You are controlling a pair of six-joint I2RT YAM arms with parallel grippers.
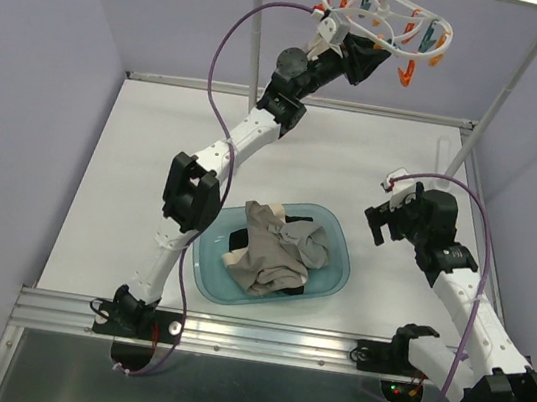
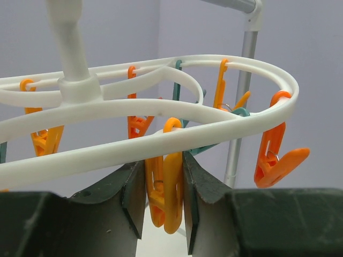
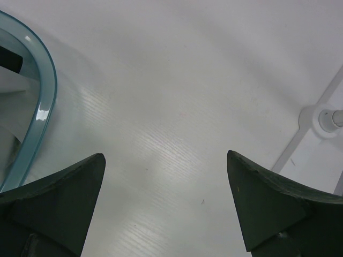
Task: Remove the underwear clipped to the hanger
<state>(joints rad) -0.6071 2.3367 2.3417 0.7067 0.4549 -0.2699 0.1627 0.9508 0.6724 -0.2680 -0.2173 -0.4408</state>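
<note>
The left gripper is clamped on an orange clothespin dangling just beneath the hanger ring, probably to pinch it open, though no cloth shows there. The underwear lies well below it in the basin. The right gripper hangs spread wide.

Far edge: left gripper under hanger, orange clothespin pinched between its fingers, more pins crowding both sides. Rack pole close right. Basin blocks near-centre. Worktop under wide-spread right gripper bare.
</note>
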